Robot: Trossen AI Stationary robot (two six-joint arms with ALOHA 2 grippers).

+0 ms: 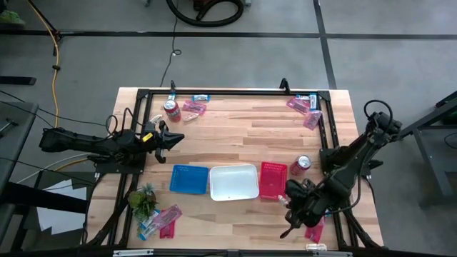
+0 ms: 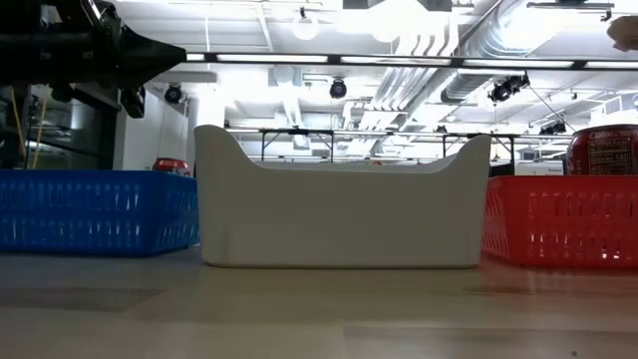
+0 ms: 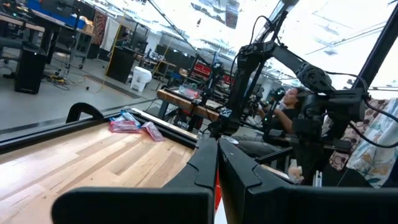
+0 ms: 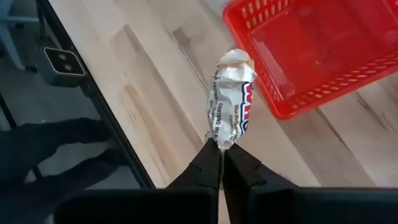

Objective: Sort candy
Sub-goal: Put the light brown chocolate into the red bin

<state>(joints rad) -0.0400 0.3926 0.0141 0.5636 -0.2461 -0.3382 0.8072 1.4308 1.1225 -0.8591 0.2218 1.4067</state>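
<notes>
At the table's left edge you see the left gripper (image 1: pixel 173 137), fingers pressed together and empty, beside a soda can (image 1: pixel 171 110). Across the front run a blue tray (image 1: pixel 189 178), a white tray (image 1: pixel 233 181) and a red tray (image 1: pixel 273 179). At the near right, your right gripper (image 4: pixel 221 152) is clamped on one end of a white wrapped candy (image 4: pixel 230 107), held above the wood just beside the red tray. More candy (image 1: pixel 305 108) lies at the far right corner.
</notes>
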